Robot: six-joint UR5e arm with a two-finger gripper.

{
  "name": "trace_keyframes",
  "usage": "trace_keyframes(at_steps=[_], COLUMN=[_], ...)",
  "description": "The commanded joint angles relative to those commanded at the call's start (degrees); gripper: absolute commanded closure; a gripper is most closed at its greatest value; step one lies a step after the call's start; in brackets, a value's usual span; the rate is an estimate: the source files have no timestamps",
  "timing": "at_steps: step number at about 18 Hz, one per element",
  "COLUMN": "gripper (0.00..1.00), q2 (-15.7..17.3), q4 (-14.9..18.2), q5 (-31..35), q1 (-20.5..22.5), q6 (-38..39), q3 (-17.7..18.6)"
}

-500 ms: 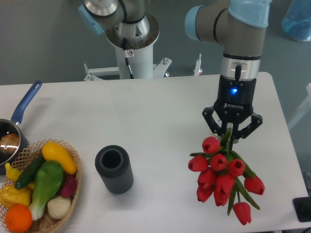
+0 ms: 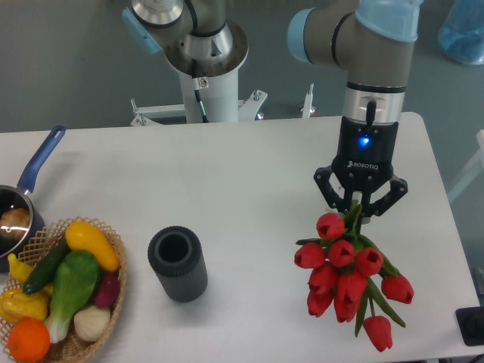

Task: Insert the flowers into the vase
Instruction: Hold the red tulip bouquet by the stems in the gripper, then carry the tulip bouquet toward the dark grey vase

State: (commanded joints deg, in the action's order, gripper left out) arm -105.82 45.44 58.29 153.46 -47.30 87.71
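Observation:
The flowers (image 2: 345, 274), a bunch of red tulips with green stems, hang in the air over the right side of the white table with the blooms fanning toward the front edge. My gripper (image 2: 358, 214) slants down at the top of the bunch, its fingers drawn in on the green stems where they meet. The vase (image 2: 178, 263), a short dark grey ribbed cylinder with its round mouth facing up, stands well to the left of the flowers and apart from the gripper.
A wicker basket (image 2: 117, 280) of colourful vegetables sits at the front left corner. A blue-handled saucepan (image 2: 30, 178) lies at the left edge behind it. A second robot's base (image 2: 206, 53) stands beyond the table's far edge.
Almost nothing differs; the tulip bunch has shifted a hair to the right with the gripper still on its stems.

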Motion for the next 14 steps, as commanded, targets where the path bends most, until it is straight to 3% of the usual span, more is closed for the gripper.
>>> trace_keyframes(at_steps=[7, 14], gripper=[0.85, 0.85], q2=[-0.26, 1.31], q4=[-0.35, -0.7], q5=[-16.53, -23.4], q1=[-0.18, -1.84], q6=[3.97, 3.97], q3=[0.79, 3.51])
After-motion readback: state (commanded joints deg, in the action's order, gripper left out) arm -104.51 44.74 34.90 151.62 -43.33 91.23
